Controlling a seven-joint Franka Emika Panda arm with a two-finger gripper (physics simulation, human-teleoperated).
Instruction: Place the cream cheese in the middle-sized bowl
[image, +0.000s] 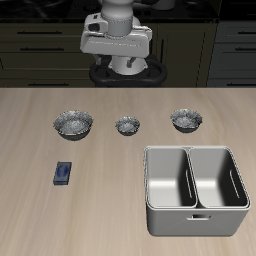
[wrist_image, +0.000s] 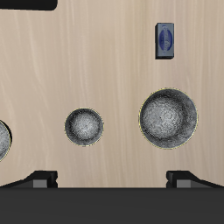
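Observation:
The cream cheese (image: 63, 173), a small flat blue box, lies on the table near the front edge, apart from the bowls; it also shows in the wrist view (wrist_image: 165, 39). The middle-sized bowl (image: 186, 120) stands at one end of a row of three silver bowls, just behind the grey bin. Only its edge shows in the wrist view (wrist_image: 3, 140). My gripper (image: 127, 72) hangs high over the table's back edge, far from the box and the bowl. In the wrist view my gripper (wrist_image: 114, 179) is open and empty, its fingertips wide apart.
The widest silver bowl (image: 74, 123) stands at the row's other end, behind the cream cheese, and the smallest bowl (image: 127, 125) in the middle. A grey two-compartment bin (image: 195, 190) stands near the front edge.

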